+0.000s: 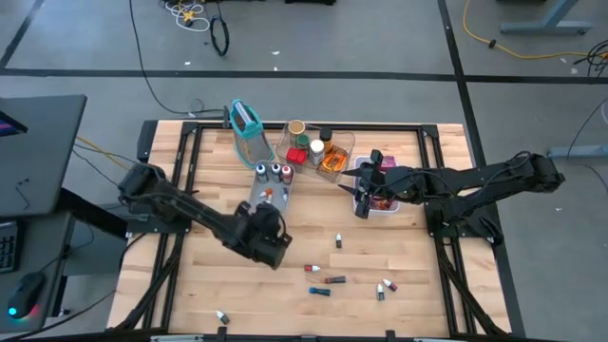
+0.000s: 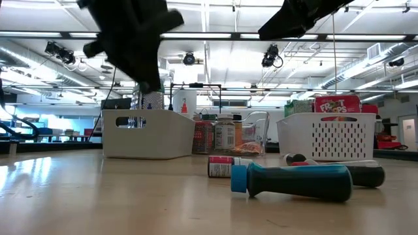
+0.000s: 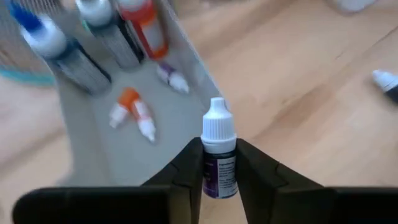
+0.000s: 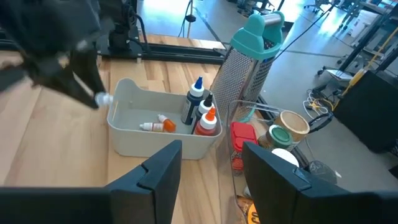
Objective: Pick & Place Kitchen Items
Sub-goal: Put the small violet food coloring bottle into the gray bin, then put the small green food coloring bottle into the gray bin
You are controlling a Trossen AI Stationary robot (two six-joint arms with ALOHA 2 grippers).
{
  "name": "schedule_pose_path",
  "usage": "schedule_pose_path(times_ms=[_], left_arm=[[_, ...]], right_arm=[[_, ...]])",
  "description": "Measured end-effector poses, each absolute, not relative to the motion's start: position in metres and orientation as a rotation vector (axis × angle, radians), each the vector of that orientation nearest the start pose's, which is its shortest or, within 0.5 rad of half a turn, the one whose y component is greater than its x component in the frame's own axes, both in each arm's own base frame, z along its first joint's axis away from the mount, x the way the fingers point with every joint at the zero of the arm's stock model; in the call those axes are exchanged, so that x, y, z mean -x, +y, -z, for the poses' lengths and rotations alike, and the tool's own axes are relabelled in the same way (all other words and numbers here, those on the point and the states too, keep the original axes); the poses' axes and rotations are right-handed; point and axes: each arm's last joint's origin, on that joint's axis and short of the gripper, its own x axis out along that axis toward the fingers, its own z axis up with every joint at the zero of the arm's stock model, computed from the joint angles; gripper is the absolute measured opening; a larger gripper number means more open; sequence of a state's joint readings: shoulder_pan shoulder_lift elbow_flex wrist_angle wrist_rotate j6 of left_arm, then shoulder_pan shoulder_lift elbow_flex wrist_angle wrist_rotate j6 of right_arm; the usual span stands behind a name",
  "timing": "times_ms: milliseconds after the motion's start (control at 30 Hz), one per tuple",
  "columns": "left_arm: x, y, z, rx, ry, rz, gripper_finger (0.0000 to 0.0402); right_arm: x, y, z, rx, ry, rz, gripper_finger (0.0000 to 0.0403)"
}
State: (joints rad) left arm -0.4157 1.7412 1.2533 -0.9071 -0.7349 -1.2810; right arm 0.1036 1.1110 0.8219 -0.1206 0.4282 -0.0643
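My left gripper (image 1: 266,217) is at the near edge of the grey tray (image 1: 269,195) and is shut on a small vial (image 3: 219,155) with a white cap and a purple label. The tray holds three upright bottles (image 3: 93,37) and small vials (image 3: 134,112) lying on its floor. My right gripper (image 1: 361,198) is open and empty over the white basket (image 1: 385,204); its fingers (image 4: 163,163) show in the right wrist view. Several more small vials (image 1: 323,280) lie on the wooden table near the front. My left gripper pinches the vial's labelled body (image 3: 219,171) between its two fingers. The white cap (image 3: 217,124) sticks out beyond the fingertips, along the fingers. The vial is clear of the table, above the tray's near edge (image 3: 199,81).
An upright teal-rimmed grater holder (image 1: 245,122) stands at the far side, beside a clear tray (image 1: 318,147) of jars. Loose vials lie at the table's middle (image 1: 338,240), near right (image 1: 383,287) and near left (image 1: 220,315). In the low view a teal tool handle (image 2: 294,181) lies in front.
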Motion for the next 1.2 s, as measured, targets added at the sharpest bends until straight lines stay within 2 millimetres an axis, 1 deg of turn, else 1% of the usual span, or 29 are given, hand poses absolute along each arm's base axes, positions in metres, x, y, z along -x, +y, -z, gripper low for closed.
schedule_pose_path(times_ms=[67,133,233,400,533,600,733,833,1133,1200], left_arm=[[-0.302,-0.103,-0.225,0.336,0.743,-0.911,0.0085],[-0.302,-0.088,-0.231,0.308,0.749,-0.948,0.0084],[-0.307,-0.063,-0.229,0.277,0.822,-0.979,0.0082],[-0.322,-0.033,-0.206,0.254,0.999,-0.97,0.0093],[-0.331,-0.016,-0.188,0.351,1.088,-0.98,0.0096],[-0.334,-0.011,-0.18,0.372,1.116,-0.982,0.0097],[-0.335,-0.004,-0.171,0.374,1.135,-1.025,0.0104],[-0.336,-0.002,-0.171,0.371,1.124,-1.032,0.0113],[-0.336,-0.002,-0.171,0.319,1.165,-0.988,0.0135],[-0.334,-0.004,-0.175,0.3,1.166,-0.968,0.0138]], right_arm=[[-0.241,0.013,-0.29,0.171,0.407,0.308,0.0178],[-0.241,0.012,-0.291,0.169,0.402,0.311,0.0178],[-0.241,0.01,-0.291,0.167,0.401,0.318,0.0178],[-0.241,0.008,-0.29,0.167,0.409,0.329,0.0178],[-0.241,0.007,-0.289,0.169,0.422,0.332,0.0178],[-0.241,0.007,-0.289,0.171,0.427,0.332,0.0178],[-0.24,0.007,-0.288,0.171,0.431,0.331,0.0178],[-0.24,0.007,-0.288,0.172,0.432,0.331,0.0178],[-0.24,0.007,-0.288,0.172,0.432,0.331,0.0178],[-0.24,0.007,-0.288,0.172,0.432,0.331,0.0178]])
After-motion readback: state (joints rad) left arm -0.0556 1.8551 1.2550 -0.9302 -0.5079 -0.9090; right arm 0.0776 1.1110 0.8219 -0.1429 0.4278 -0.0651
